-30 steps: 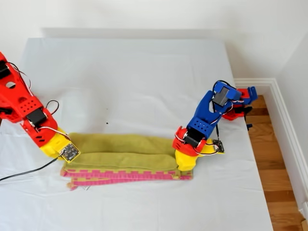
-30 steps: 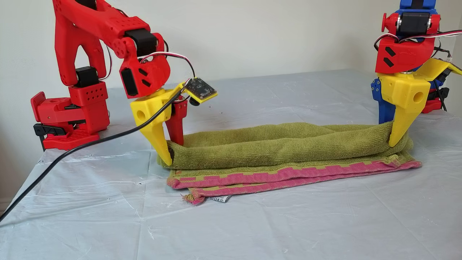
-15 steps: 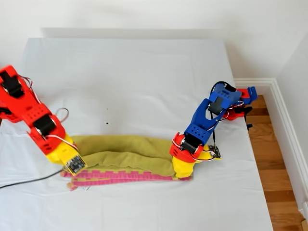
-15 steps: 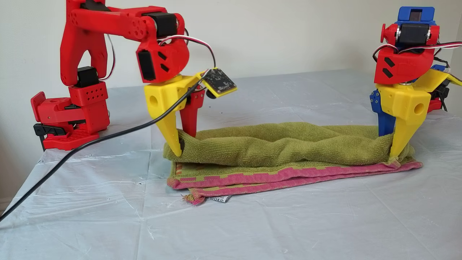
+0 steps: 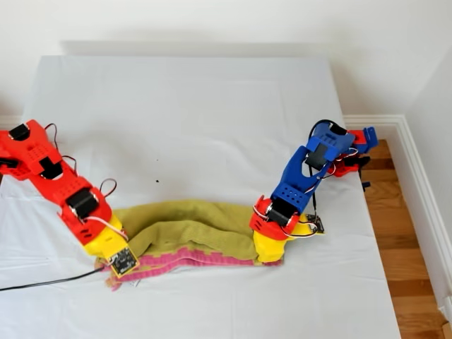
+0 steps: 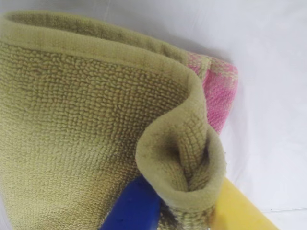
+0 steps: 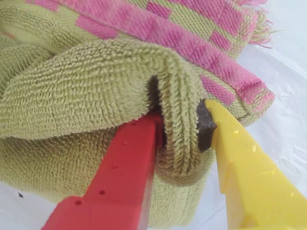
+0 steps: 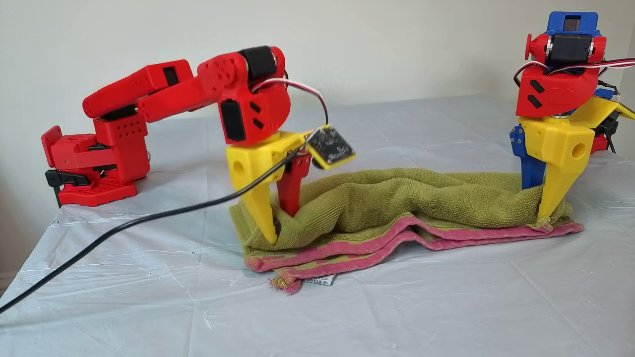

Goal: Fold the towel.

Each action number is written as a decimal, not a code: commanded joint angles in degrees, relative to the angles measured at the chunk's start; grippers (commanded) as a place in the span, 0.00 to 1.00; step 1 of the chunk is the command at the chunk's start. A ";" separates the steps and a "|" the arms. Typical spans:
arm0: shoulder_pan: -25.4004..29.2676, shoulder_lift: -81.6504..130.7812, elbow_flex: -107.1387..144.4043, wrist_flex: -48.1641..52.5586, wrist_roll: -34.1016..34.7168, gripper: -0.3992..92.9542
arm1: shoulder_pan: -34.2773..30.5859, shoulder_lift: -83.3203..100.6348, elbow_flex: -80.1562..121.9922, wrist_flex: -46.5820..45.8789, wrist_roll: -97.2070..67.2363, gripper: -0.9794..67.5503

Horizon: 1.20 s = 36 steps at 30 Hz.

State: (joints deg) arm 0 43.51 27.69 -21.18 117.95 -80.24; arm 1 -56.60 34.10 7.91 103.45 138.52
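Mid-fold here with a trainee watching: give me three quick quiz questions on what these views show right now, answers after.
1. True or false: my first gripper, with blue and yellow fingers, pinches a fold of the towel.
2. What colour are my second gripper's fingers? A) red and yellow B) blue and yellow C) both red
3. What runs along the towel's front edge in the other view?

Key: 1 true. 2 A. 3 the pink hem.
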 commanded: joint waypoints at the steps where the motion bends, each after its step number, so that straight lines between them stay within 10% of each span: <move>1: 0.26 1.93 -6.77 0.62 1.14 0.18 | -0.44 2.37 -4.57 -0.26 0.09 0.02; 4: 0.44 1.67 -6.59 0.70 -2.99 0.50 | 0.09 1.32 -6.06 -0.26 -0.62 0.02; 10: 1.14 2.37 -6.24 0.70 -1.05 0.59 | 0.79 -0.26 -9.84 -0.26 -1.93 0.05; 18: 4.22 9.67 3.87 0.70 -4.75 0.38 | -0.26 -0.09 -9.49 -0.26 -0.35 0.03; 36: 13.18 29.36 27.07 0.62 -12.74 0.38 | 0.88 -2.90 -14.77 -0.26 -2.11 0.06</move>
State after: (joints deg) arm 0 56.34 48.52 6.24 117.95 -92.46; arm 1 -56.34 28.83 -2.02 103.45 136.49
